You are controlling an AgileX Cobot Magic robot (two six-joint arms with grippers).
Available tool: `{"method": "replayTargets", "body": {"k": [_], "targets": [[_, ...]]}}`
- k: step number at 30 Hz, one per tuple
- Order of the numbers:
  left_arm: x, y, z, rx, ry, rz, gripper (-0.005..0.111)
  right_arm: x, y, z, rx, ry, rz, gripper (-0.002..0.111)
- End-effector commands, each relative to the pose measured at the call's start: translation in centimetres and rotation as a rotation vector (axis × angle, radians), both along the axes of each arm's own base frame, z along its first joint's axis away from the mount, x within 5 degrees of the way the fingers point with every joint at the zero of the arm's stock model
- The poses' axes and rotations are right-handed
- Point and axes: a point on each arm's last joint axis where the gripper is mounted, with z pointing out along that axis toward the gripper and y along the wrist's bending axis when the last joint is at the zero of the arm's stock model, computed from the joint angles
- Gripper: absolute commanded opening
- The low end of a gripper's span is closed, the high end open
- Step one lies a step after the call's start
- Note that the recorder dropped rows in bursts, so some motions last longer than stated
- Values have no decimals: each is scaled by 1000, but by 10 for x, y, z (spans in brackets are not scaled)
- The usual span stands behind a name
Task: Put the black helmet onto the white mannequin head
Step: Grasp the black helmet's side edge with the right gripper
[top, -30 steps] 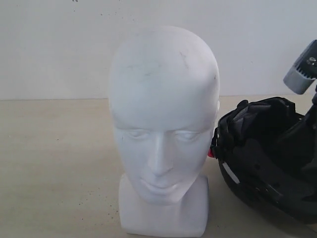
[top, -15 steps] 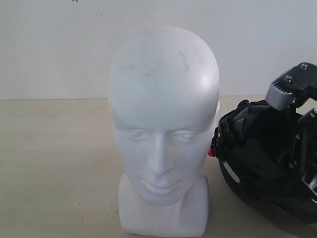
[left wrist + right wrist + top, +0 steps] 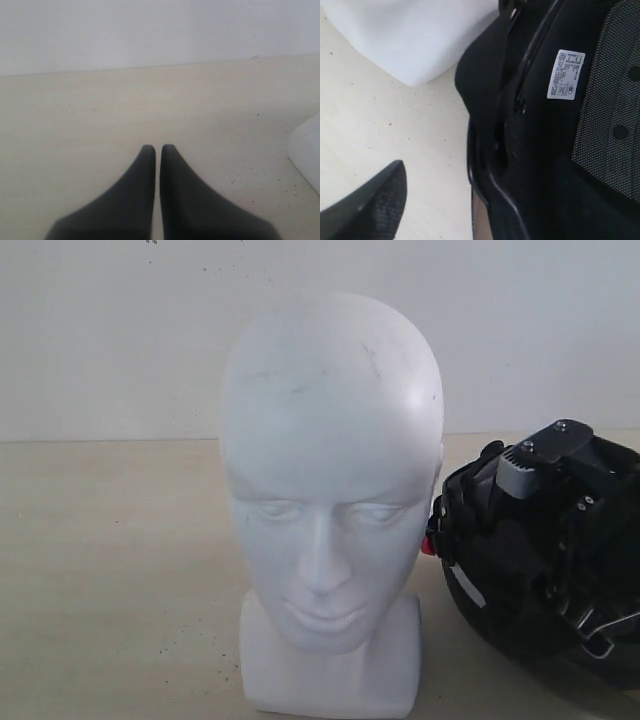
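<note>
The white mannequin head (image 3: 330, 490) stands upright on its square base in the middle of the exterior view, facing the camera. The black helmet (image 3: 500, 570) lies right beside it on the table, padded lining showing. My right gripper (image 3: 480, 167) is down over the helmet's rim (image 3: 487, 180) and open: one finger (image 3: 370, 205) hangs outside above the table, while the other is hidden against the dark lining. Its wrist block (image 3: 545, 455) covers the helmet's upper part. My left gripper (image 3: 158, 148) is shut and empty over bare table, near the head's base (image 3: 306, 152).
The beige table (image 3: 110, 570) runs to a plain white wall (image 3: 100, 330) behind. A white label (image 3: 565, 74) sits inside the helmet, and a small red part (image 3: 428, 546) shows between helmet and head. The base corner (image 3: 415, 35) lies close to the helmet.
My right arm has come down from the upper right edge of the exterior view onto the helmet. The head and helmet have not moved.
</note>
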Motion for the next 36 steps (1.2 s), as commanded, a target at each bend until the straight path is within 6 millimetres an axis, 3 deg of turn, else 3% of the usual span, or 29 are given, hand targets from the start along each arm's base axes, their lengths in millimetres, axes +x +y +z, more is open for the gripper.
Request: {"method": "replayTargets", "body": {"k": [1,20,31,33,36], "targets": [[0,0,-1,3,-2,-4,4,6,3,-10,8,26,4,74],[0,0,-1,3,-2,-4,4,30,14,-48,-70,20,-29,74],[0,0,-1,3,-2,-4,4,34,13,-47,-61,-10,-71,74],[0,0,-1,3,-2,-4,4,34,12,-47,-71,-7,-87,69],[0,0,-1,3,-2,-4,4,34,11,-47,-80,-4,-104,50]]}}
